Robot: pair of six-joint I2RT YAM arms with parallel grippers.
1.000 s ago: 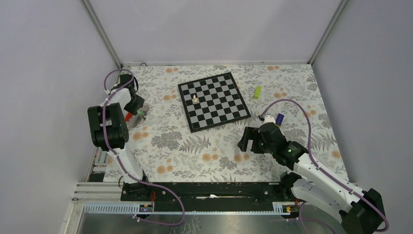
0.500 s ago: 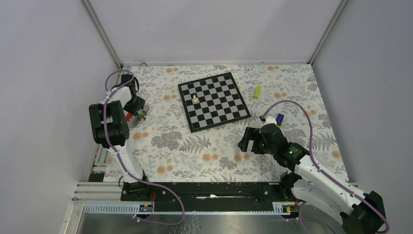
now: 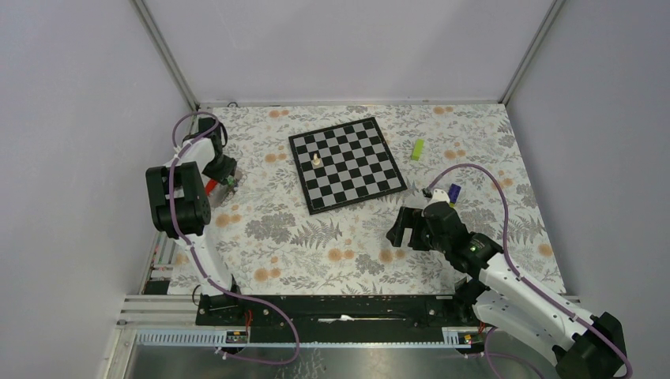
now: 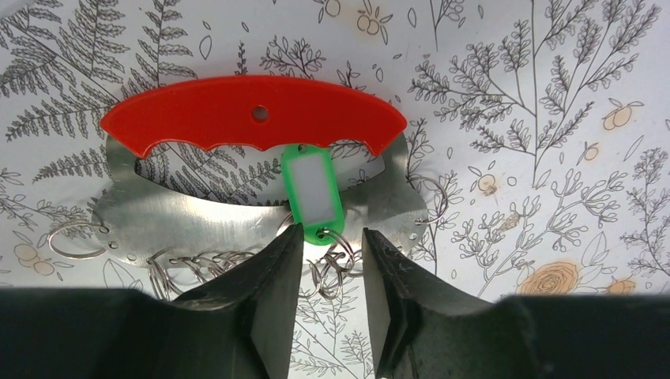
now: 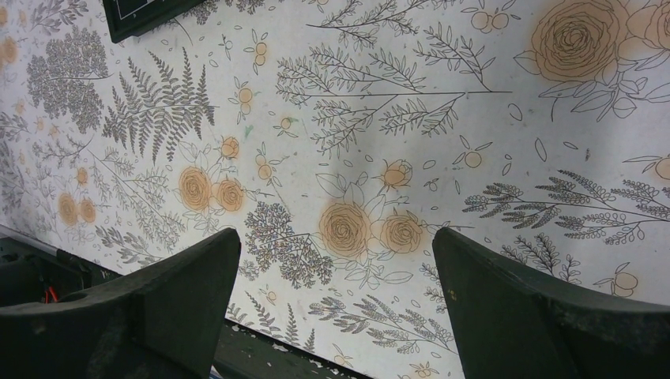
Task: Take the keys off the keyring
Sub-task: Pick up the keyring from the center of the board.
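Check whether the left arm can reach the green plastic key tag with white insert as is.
Probably yes: its fingers flank the lower end of the green plastic key tag, nothing in between.

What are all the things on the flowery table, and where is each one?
tablecloth: one, white with grey leaves and orange flowers, over the table
chessboard: one, black and pale, far middle
chess piece: one, cream, on the board's left part
lime-green block: one, right of the board
purple-and-yellow block: one, beside the right arm
red-topped metal holder: one, red and silver, far left
metal rings: several, silvery, along the holder's lower edge
green key tag: one, white window, at the holder's middle
left gripper: black, narrowly open around the tag's end
right gripper: black, wide open, over bare cloth
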